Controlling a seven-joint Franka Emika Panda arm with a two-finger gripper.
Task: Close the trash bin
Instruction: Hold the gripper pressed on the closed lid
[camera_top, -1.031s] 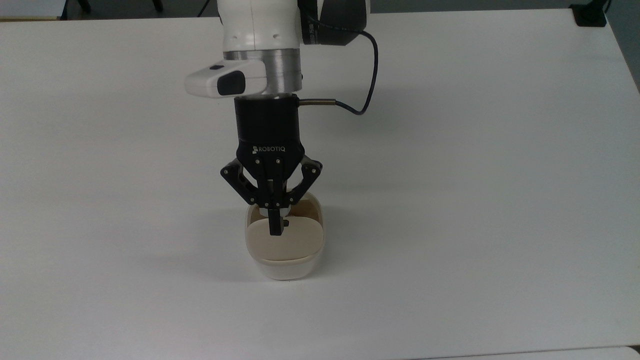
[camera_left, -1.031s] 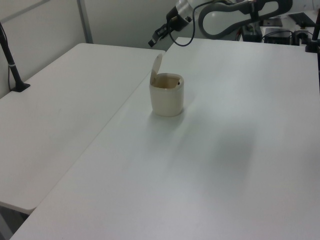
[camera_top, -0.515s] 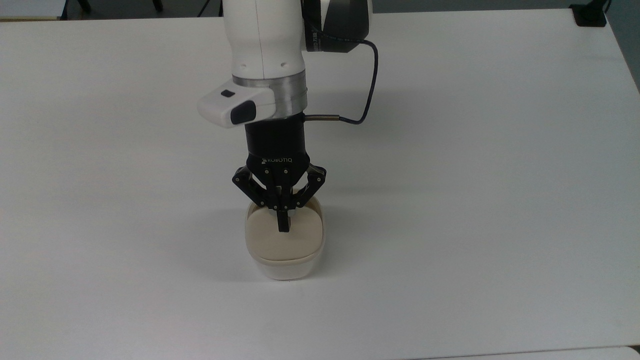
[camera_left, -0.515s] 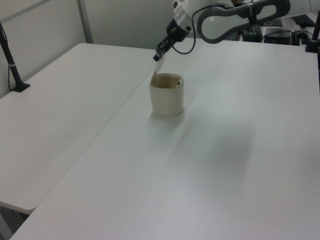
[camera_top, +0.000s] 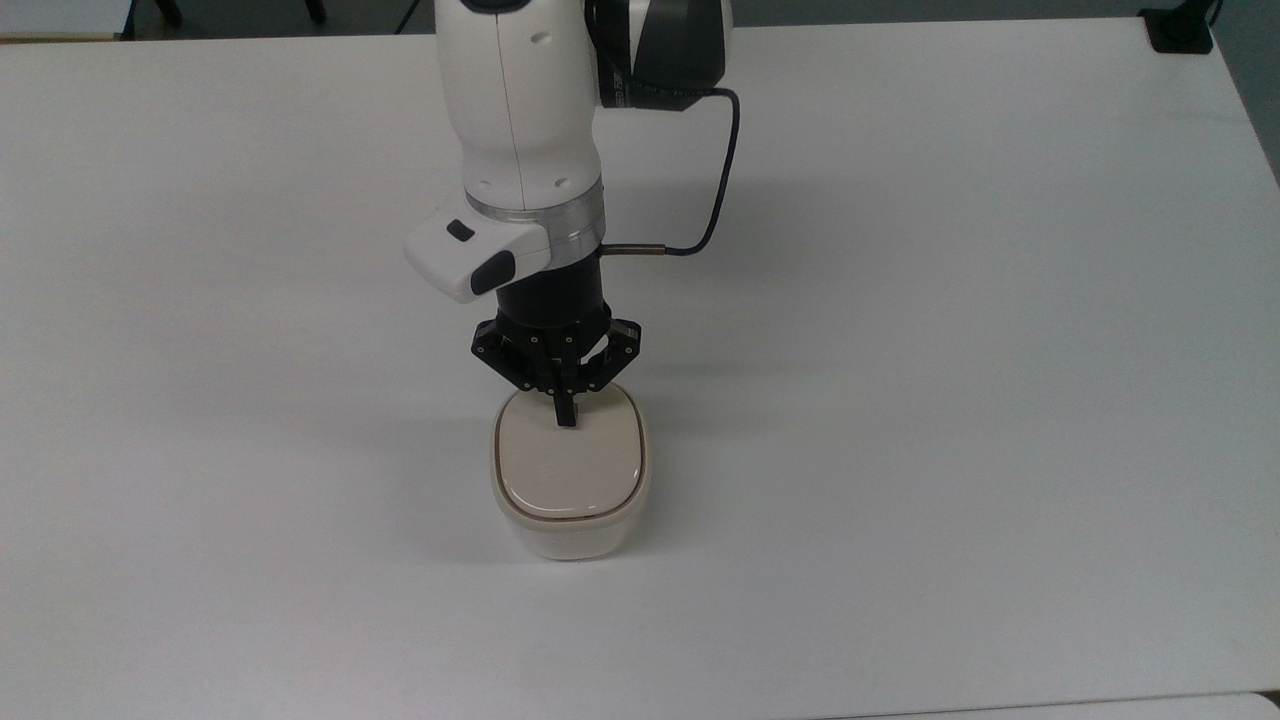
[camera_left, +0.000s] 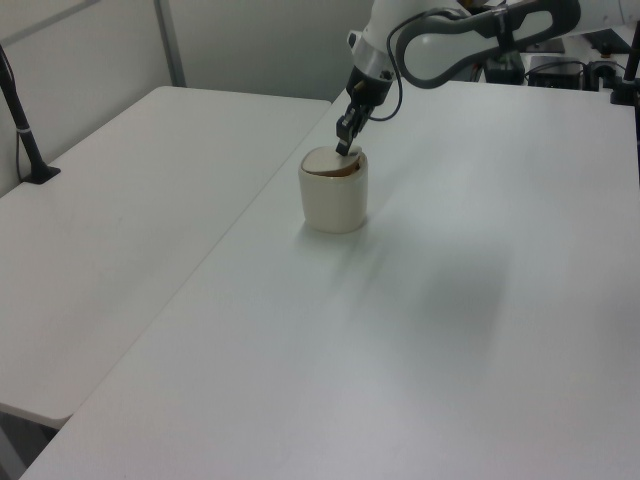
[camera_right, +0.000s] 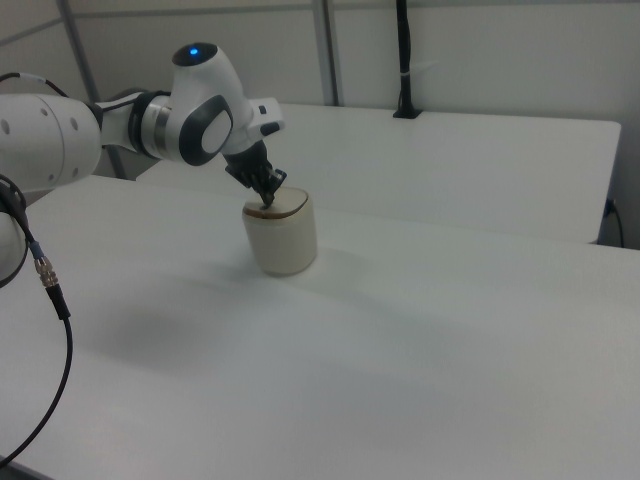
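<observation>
The cream-white trash bin (camera_top: 568, 530) stands on the white table (camera_top: 950, 400), in the middle near the top view's lower edge. Its beige lid (camera_top: 570, 462) lies almost flat on the rim. In the left view the bin (camera_left: 333, 200) shows a thin brown gap under the lid (camera_left: 324, 160) on the left view's right side. My gripper (camera_top: 566, 420) points down, shut, its joined fingertips touching the lid's far edge. The left view has the gripper (camera_left: 343, 150) at the lid's back rim. In the right view the gripper (camera_right: 267, 208) rests on the lid (camera_right: 288, 205) of the bin (camera_right: 283, 243).
A dark cable (camera_top: 722, 170) loops from the wrist on the top view's right. A second table (camera_left: 120, 230) adjoins on the left view's left, with a black clamped post (camera_left: 22, 125). The same black post (camera_right: 403, 60) stands at the back of the right view.
The lid has swung down from upright to almost flat. My gripper followed it down and toward the bin, staying shut with its tip on the lid.
</observation>
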